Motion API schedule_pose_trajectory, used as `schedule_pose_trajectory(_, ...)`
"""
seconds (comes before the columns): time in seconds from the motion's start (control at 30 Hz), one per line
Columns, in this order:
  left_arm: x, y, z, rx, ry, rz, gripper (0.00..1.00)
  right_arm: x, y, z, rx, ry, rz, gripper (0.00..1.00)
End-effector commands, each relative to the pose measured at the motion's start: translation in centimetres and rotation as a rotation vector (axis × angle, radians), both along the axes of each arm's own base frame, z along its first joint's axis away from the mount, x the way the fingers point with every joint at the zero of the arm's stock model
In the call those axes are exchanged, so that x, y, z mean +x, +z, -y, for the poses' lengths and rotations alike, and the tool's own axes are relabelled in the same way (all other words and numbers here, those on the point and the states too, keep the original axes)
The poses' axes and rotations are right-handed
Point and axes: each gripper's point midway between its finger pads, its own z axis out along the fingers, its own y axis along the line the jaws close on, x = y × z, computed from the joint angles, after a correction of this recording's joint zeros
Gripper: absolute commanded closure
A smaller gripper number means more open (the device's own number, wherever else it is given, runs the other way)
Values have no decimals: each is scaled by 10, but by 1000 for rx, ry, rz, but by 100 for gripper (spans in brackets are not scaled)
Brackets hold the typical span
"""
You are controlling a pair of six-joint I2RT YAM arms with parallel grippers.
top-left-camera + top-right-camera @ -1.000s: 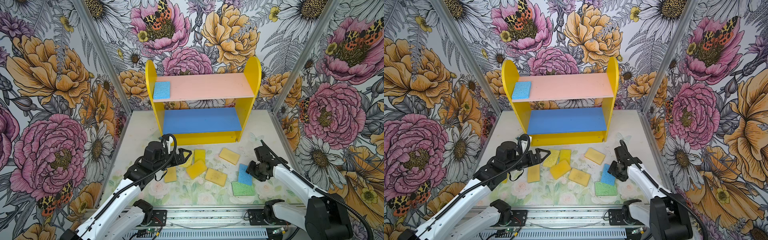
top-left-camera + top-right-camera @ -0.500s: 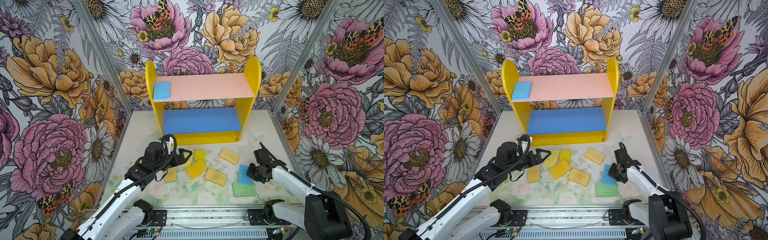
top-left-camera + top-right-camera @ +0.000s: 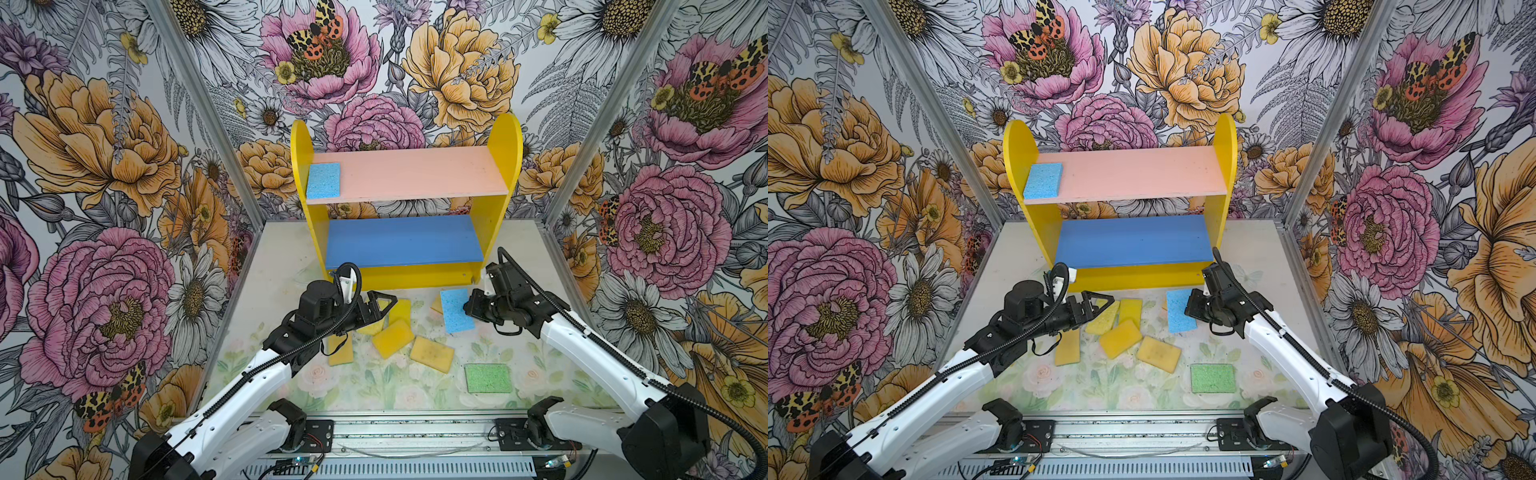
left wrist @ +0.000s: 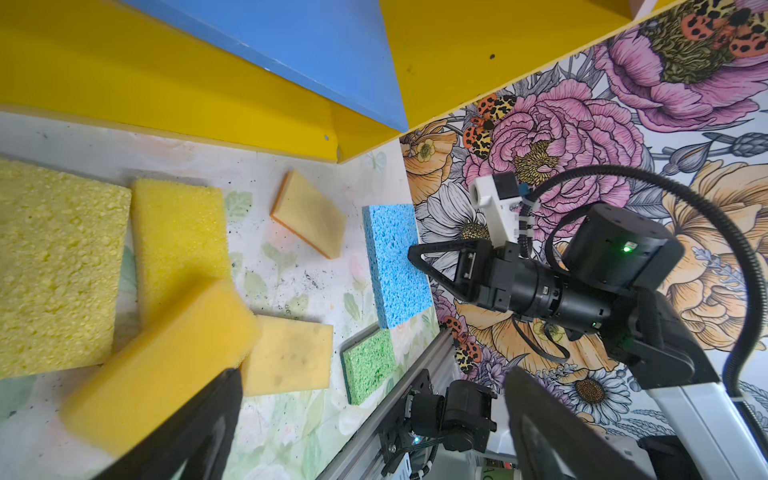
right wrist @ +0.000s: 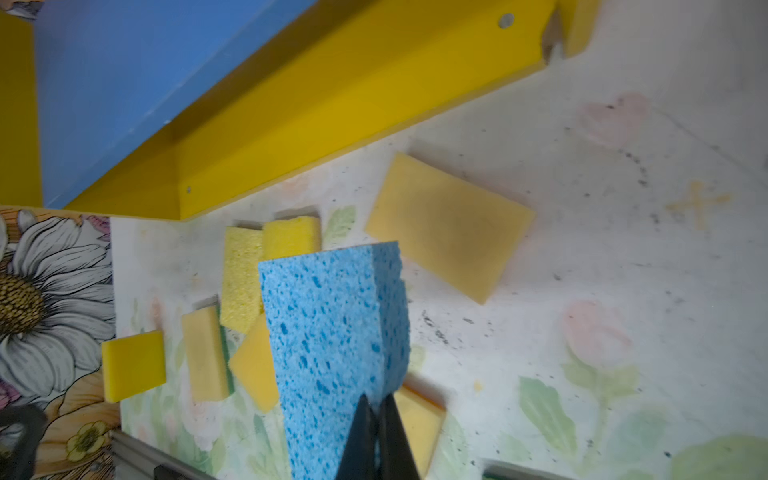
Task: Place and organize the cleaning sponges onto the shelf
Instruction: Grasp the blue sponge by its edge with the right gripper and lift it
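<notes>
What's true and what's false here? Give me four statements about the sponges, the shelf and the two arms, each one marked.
1. The right arm's fingers are shut on a blue sponge. True.
2. The left arm's fingers hold a yellow sponge. False: they are open and hold nothing.
3. A second blue sponge lies on the pink upper board. True.
4. The green sponge sits on the blue lower board. False: it lies on the table.

Mid-frame, the right gripper (image 4: 415, 254) pinches the blue sponge (image 4: 392, 266) by its edge; yellow sponges (image 4: 178, 232) lie in front of the shelf (image 4: 166, 87).
</notes>
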Motion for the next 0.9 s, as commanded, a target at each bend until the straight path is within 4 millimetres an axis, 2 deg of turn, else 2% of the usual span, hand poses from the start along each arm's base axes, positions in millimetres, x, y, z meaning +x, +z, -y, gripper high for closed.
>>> schedule_pose_trajectory(0.0,4,12,1,-74,17,35,3,3,40,-47,89,165,69,97)
schedule_pose_trajectory(0.2,9,34,-3,-167,40,88,9,-4,92,-122,187,397,137,97)
schedule_pose_trajectory(0.37,5,45,-10,-178,55,124,17,-8,110,-159,238,489,138,97)
schedule_pose_trajectory(0.47,5,48,-18,-192,66,133,30,-11,112,-171,241,515,139,97)
schedule_pose_trajectory(0.6,7,53,-27,-208,77,143,62,-9,110,-177,243,509,126,94)
schedule_pose_trajectory(0.67,9,53,-31,-212,84,143,82,-11,115,-180,260,514,130,93)
schedule_pose_trajectory(0.73,12,53,-35,-210,91,140,95,-10,120,-183,275,516,139,90)
schedule_pose_trajectory(0.8,14,52,-38,-212,90,138,99,-11,125,-184,286,523,147,84)
schedule_pose_trajectory(0.87,17,55,-42,-220,90,137,100,-13,129,-185,292,540,160,74)
